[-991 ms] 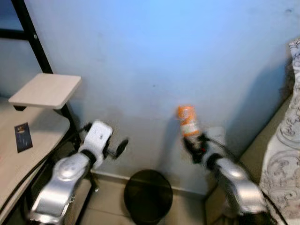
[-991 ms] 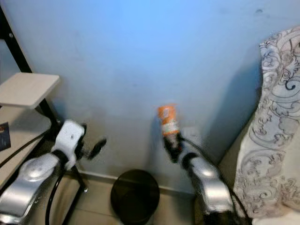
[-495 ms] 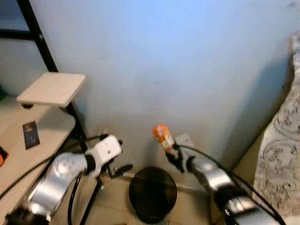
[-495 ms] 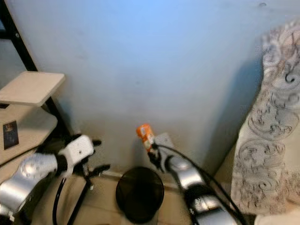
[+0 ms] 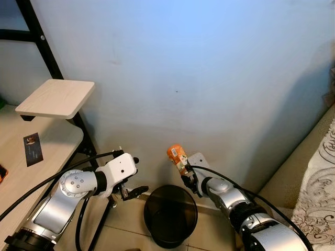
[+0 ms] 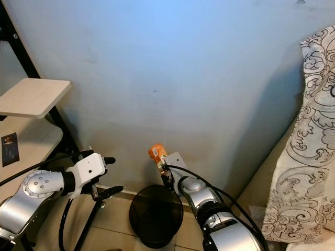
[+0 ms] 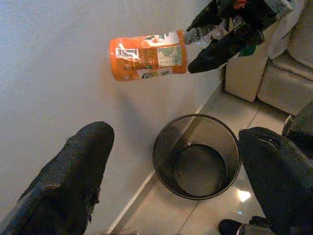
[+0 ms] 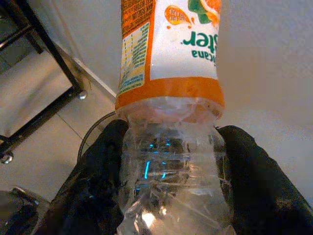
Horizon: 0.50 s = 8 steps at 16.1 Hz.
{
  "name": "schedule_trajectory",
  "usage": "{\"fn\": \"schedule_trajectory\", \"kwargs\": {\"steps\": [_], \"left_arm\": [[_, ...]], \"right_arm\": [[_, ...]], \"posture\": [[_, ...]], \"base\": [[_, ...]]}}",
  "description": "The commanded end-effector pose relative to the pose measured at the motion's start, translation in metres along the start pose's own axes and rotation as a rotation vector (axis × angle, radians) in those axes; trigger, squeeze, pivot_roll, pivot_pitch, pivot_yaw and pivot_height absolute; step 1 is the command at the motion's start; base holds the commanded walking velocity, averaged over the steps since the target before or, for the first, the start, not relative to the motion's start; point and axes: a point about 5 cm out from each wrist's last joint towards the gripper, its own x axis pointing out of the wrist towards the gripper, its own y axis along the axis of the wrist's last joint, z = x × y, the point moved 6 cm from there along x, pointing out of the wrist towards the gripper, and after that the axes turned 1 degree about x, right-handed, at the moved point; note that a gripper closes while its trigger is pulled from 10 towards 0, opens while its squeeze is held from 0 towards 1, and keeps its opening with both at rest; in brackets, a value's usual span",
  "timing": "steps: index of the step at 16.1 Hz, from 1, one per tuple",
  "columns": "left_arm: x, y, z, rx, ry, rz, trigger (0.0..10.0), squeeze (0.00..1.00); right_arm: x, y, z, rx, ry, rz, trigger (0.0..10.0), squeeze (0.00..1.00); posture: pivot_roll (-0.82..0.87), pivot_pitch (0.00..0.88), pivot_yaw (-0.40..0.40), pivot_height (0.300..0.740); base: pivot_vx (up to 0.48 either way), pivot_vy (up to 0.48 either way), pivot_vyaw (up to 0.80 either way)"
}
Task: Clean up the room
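At the far left a desk [image 5: 21,172] carried a small dark card [image 5: 31,149], its print too small to read, with a pale shelf [image 5: 55,98] above it on a black frame. The left gripper [image 5: 132,177] hung low beside that frame, near the wall, its two fingers spread wide and holding nothing; in its wrist view the fingers framed the scene with a broad gap between them.

Below and between the arms stood the bin [image 5: 170,214], round and black on the tiled floor against the wall, with nothing visible inside it.

The right gripper [image 5: 187,178] was clamped on the clear neck end of a bottle [image 5: 177,156], both fingers pressed against its crumpled plastic. The bottle hung in the air, tilted, its orange end pointing up and toward the wall, above the bin's far rim.

The step in hand looked like binning the bottle. The next move would call for carrying it a little back over the middle of the bin's mouth, then opening the fingers so it falls in, not against the rim or wall.

The bottle's label was orange and white with fruit pictures, a barcode and a nutrition table; the letters "cana" and "ster" could be read.
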Motion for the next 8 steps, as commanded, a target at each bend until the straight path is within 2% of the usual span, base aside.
{"fn": "schedule_trajectory", "kwargs": {"steps": [1,2,5,8], "left_arm": [[-0.001,0.002,-0.004,0.028,0.0,-0.006,10.0,0.0],[-0.001,0.001,-0.005,0.031,-0.001,-0.009,10.0,0.0],[-0.001,0.001,-0.005,0.031,0.0,-0.009,10.0,0.0],[-0.001,0.002,-0.004,0.027,-0.001,-0.005,10.0,0.0]], "right_arm": [[0.001,0.006,-0.003,-0.016,0.019,0.008,10.0,1.0],[0.002,0.003,-0.01,-0.026,0.044,-0.003,10.0,1.0],[0.003,0.0,-0.014,-0.028,0.061,-0.013,10.0,1.0],[0.002,-0.01,-0.023,0.032,0.101,-0.032,10.0,1.0]], "posture": [[0.16,0.0,0.022,0.74],[0.16,0.0,0.022,0.74],[0.16,0.0,0.019,0.74],[0.17,0.0,0.015,0.74]], "base": [[0.0,0.0,0.0],[0.0,0.0,0.0],[0.0,0.0,0.0],[0.0,0.0,0.0]]}}
